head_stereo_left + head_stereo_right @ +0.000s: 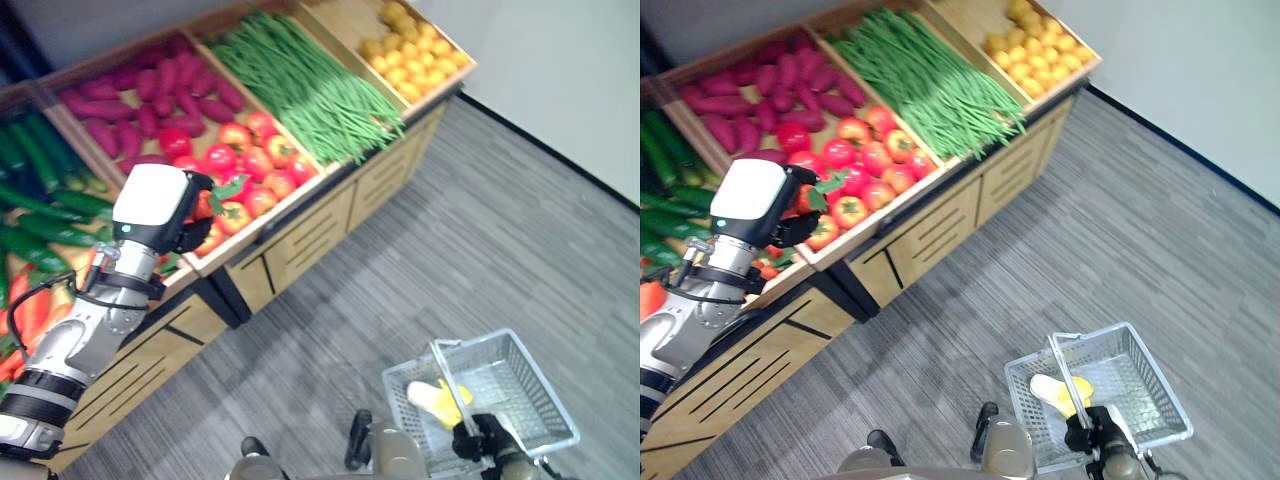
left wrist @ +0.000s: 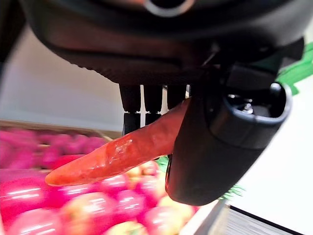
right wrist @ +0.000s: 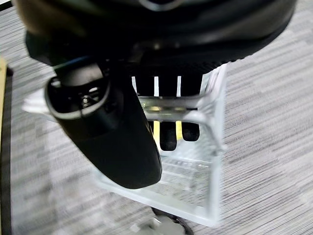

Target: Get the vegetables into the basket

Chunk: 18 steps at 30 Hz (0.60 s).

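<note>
Left wrist view: left hand (image 2: pixel 215 142) has fingers + thumb curled round 1 carrot (image 2: pixel 117 154), tip sticking out past the fingers. In the eye views that hand sits above the tomatoes (image 1: pixel 250 165) on the stand (image 1: pixel 300 235), well apart from the basket (image 1: pixel 530 400). Prob lifted clear so it can swing over w/o knocking produce.

Right hand (image 3: pixel 122 142) is wrapped round the basket handle (image 3: pixel 195 110), so basket hangs low at robot's right over the floor (image 1: pixel 450 260). Held there as the drop target, I'd guess.

Counts: 1 basket, 1 carrot in hand, 1 yellow-white item (image 1: pixel 440 400) already inside (can't tell what veg).

Stand bins: cucumbers (image 1: pixel 40 200), purple sweet potatoes (image 1: pixel 150 95), green beans (image 1: pixel 310 80), yellow fruit (image 1: pixel 410 50), all heaps, too many to count. More carrots (image 1: pixel 25 310) at the left edge.

Next: carry carrot across to basket.
</note>
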Motion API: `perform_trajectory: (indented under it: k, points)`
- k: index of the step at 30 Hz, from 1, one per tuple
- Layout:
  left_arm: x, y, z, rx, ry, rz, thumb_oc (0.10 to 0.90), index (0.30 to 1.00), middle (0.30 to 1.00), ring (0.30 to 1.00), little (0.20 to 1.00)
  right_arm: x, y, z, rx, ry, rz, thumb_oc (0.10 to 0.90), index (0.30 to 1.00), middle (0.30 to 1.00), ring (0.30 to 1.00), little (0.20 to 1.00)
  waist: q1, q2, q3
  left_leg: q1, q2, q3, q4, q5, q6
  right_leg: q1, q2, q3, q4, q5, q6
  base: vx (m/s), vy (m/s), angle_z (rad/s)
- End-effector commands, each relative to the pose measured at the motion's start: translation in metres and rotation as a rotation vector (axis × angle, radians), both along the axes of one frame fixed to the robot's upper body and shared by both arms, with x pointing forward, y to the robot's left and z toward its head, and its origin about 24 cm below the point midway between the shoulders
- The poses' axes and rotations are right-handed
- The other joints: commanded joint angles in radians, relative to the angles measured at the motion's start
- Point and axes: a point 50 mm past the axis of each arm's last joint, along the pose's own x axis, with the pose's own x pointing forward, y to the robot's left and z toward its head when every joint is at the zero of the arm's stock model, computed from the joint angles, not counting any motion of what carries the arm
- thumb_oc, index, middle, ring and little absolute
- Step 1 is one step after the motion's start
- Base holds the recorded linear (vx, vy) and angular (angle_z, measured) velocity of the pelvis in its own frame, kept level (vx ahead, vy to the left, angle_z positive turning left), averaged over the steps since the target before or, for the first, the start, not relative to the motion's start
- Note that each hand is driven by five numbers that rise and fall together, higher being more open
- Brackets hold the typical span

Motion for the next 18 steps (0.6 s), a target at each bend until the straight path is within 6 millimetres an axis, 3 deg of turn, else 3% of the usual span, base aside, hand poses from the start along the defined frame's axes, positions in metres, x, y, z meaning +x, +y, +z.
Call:
perform_trajectory:
  k: [1, 4, 11, 14, 15, 16, 17, 18]
  points:
    - [0.0, -0.018, 0.066, -0.012, -0.292, -0.115, 0.4, 0.3, 0.3, 0.3, 0.3, -0.006, -0.008, 0.002, -0.041, 0.002, 0.026, 0.4, 0.3, 0.3, 0.3, 0.3, -0.014, 0.005, -0.073, -0.022, -0.044, 0.007, -0.038, 0.017, -0.002, 0.051, -0.092, 0.013, -0.063, 0.085, 0.144, 0.03, -0.215, -0.87]
    - [0.004, -0.023, 0.062, -0.047, -0.283, -0.127, 0.4, 0.3, 0.3, 0.3, 0.3, -0.011, -0.011, 0.002, -0.044, 0.005, 0.012, 0.4, 0.3, 0.3, 0.3, 0.3, -0.027, 0.009, -0.075, -0.031, -0.003, 0.022, -0.012, 0.048, -0.039, 0.081, -0.052, 0.002, -0.12, 0.056, 0.13, 0.04, -0.245, -0.65]
    - [0.013, -0.04, 0.053, -0.101, -0.252, -0.18, 0.4, 0.3, 0.3, 0.3, 0.3, -0.024, -0.026, 0.006, -0.064, 0.01, -0.06, 0.4, 0.3, 0.3, 0.3, 0.3, -0.067, 0.037, -0.069, -0.043, 0.078, 0.028, 0.05, 0.103, -0.097, 0.096, 0.003, 0.016, -0.11, 0.003, 0.087, 0.04, -0.209, -0.18]
    - [0.018, -0.046, 0.048, -0.147, -0.241, -0.191, 0.4, 0.3, 0.3, 0.3, 0.3, -0.026, -0.034, 0.009, -0.084, -0.002, -0.086, 0.4, 0.3, 0.3, 0.3, 0.3, -0.066, 0.038, -0.061, -0.085, 0.16, -0.016, 0.218, 0.178, -0.161, 0.128, 0.053, 0.052, -0.119, -0.029, 0.043, 0.12, -0.277, -0.1]
    - [0.019, -0.048, 0.046, -0.162, -0.24, -0.195, 0.4, 0.3, 0.3, 0.3, 0.3, -0.024, -0.036, 0.011, -0.092, -0.008, -0.088, 0.4, 0.3, 0.3, 0.3, 0.3, -0.052, 0.037, -0.05, -0.107, 0.169, -0.093, 0.283, 0.195, -0.171, 0.138, 0.075, 0.082, -0.123, -0.037, 0.027, 0.08, -0.162, -0.2]
    - [0.019, -0.049, 0.046, -0.163, -0.241, -0.196, 0.4, 0.3, 0.3, 0.3, 0.3, -0.024, -0.037, 0.011, -0.092, -0.009, -0.089, 0.4, 0.3, 0.3, 0.3, 0.3, -0.053, 0.04, -0.048, -0.113, 0.176, -0.099, 0.296, 0.193, -0.172, 0.139, 0.078, 0.08, -0.123, -0.039, 0.024, -0.04, -0.057, -0.7]
    - [0.017, -0.044, 0.037, -0.2, -0.226, -0.162, 0.4, 0.3, 0.3, 0.3, 0.3, -0.011, -0.041, 0.017, -0.112, -0.025, -0.061, 0.4, 0.3, 0.3, 0.3, 0.3, -0.002, 0.039, -0.036, -0.191, 0.069, -0.355, 0.308, 0.171, -0.104, 0.122, 0.083, 0.154, -0.139, -0.018, 0.014, -0.05, 0.03, -0.88]
    - [0.015, -0.041, 0.035, -0.206, -0.227, -0.151, 0.4, 0.3, 0.3, 0.3, 0.3, -0.009, -0.043, 0.018, -0.121, -0.023, -0.051, 0.4, 0.3, 0.3, 0.3, 0.3, 0.009, 0.035, -0.039, -0.225, 0.012, -0.453, 0.276, 0.128, -0.077, 0.12, 0.079, 0.19, -0.146, -0.011, 0.02, -0.05, 0.045, -1.08]
